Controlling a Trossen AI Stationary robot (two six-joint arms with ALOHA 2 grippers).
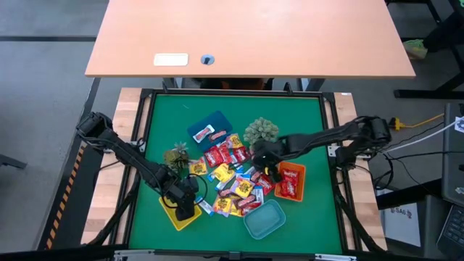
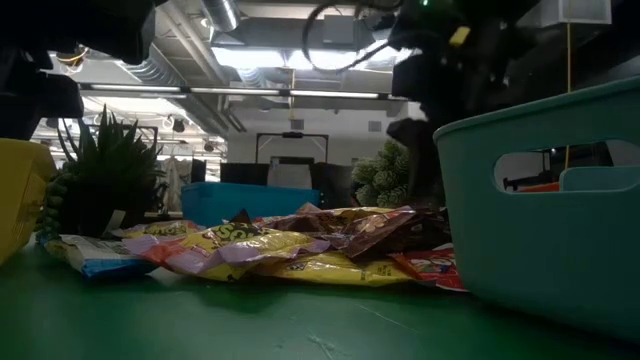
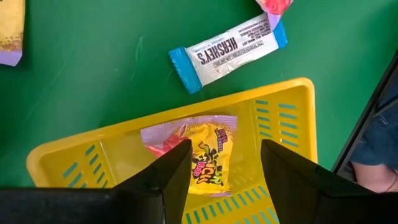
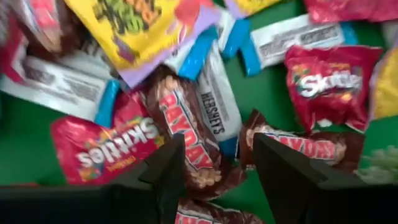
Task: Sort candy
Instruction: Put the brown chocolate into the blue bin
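Note:
The candy lies in a heap (image 1: 232, 185) in the middle of the green mat: red, yellow, brown and blue-and-white wrappers. My left gripper (image 3: 221, 152) stands open above the yellow tray (image 3: 292, 118), where one yellow wrapped candy (image 3: 202, 155) lies flat on the tray's floor below the fingers. A blue-and-white candy (image 3: 227, 53) rests on the mat just outside that tray. My right gripper (image 4: 217, 146) hangs open over the heap's right part, with a brown candy (image 4: 189, 146) below the gap. In the high view it (image 1: 268, 170) stands beside the orange tray (image 1: 291, 181).
A blue tray (image 1: 210, 130) holding two candies stands at the back, a teal tray (image 1: 264, 219) at the front, and red candies lie in the orange tray. Two spiky green plants (image 1: 261, 132) (image 1: 175, 156) stand by the heap. Bare mat lies at the far side.

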